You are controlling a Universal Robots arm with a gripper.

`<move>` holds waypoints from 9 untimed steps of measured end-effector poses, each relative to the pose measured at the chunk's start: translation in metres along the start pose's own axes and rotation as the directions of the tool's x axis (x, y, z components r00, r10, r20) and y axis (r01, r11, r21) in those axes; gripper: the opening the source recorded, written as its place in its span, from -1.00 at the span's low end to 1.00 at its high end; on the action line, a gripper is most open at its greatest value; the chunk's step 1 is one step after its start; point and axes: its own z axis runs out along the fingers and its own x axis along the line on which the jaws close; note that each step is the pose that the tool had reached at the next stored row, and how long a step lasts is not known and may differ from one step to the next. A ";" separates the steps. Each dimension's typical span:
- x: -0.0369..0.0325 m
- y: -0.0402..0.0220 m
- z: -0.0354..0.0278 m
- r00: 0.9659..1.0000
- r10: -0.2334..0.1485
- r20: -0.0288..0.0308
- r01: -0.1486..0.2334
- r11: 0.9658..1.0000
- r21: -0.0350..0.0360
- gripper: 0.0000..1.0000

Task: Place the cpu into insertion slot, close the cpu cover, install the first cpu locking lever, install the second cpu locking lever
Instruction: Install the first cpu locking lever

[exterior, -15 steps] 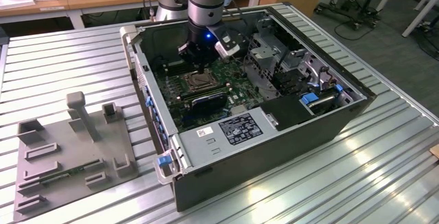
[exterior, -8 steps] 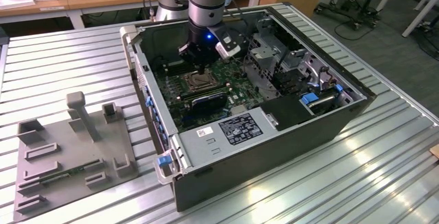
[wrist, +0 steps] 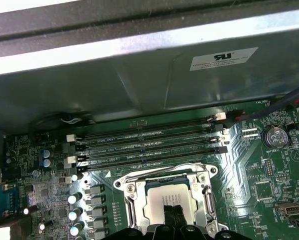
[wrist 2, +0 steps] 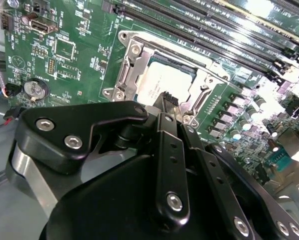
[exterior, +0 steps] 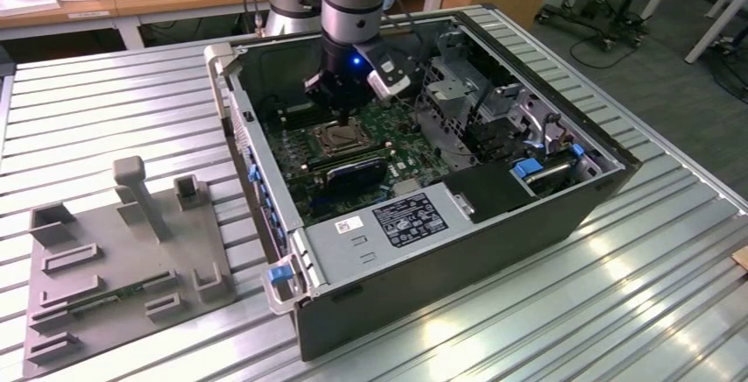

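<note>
- Hovering inside the open computer case, the gripper hangs just above the green motherboard, close over the insertion slot.
- In the second wrist view the gripper shows its two black fingertips pressed together with no gap between them, nothing held; the tips sit at the near edge of the socket, right over the cpu cover's rim.
- The first wrist view shows the same closed fingertips over the lower part of the cpu.
- The cpu lies flat in the insertion slot, its pale silvery top showing through the open middle of the frame.
- The cpu cover lies down over the chip, its silver frame surrounding the pale square on the sides that show.
- I cannot tell whether the locking levers are latched.
- Long black memory slots run side by side just beyond the socket, between it and the case's grey metal wall.
- A round coin battery sits on the board off to one side of the socket.
- In the exterior view, the case lies on a ribbed metal table, with a grey fixture plate well apart on the exterior view's left.
</note>
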 end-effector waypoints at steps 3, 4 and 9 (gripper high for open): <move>0.0000 0.0001 -0.0005 1.000 0.000 0.000 0.000 1.000 0.000 -0.79; 0.0000 0.0001 -0.0007 1.000 0.000 0.001 0.000 1.000 0.004 -0.79; 0.0000 0.0000 -0.0008 1.000 -0.001 0.002 0.001 1.000 0.015 -0.79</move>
